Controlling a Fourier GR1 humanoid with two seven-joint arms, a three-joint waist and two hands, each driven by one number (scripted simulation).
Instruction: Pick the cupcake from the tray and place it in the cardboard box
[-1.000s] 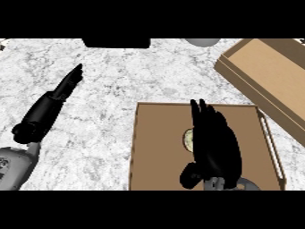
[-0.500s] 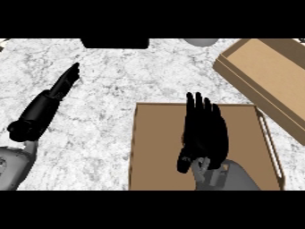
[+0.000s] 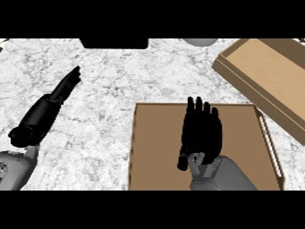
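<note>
One tray (image 3: pixel 156 147), one cardboard box (image 3: pixel 277 85), two hands, a black object and a grey round one at the far edge, and that's pretty much the lot on this marble counter (image 3: pixel 115 76).

Nearest to the bottom edge, the right hand (image 3: pixel 201 132) comes up over the brown tray, palm down and laid flat, fingers straight and held close together pointing away toward the far side, thumb tucked low on the left. It isn't curled around anything. The cupcake doesn't show anywhere; the hand covers the middle of the tray, so whether it sits under there can't be told.

Off to the left, the left hand (image 3: pixel 62 89) lies stretched out above the counter, well apart from the tray, fingers straight and angled up toward the far right, holding nothing.

Farther back on the right, the cardboard box sits open and tilted diagonally, its long near side just beside the tray's far right corner. Nothing visible inside it.
</note>
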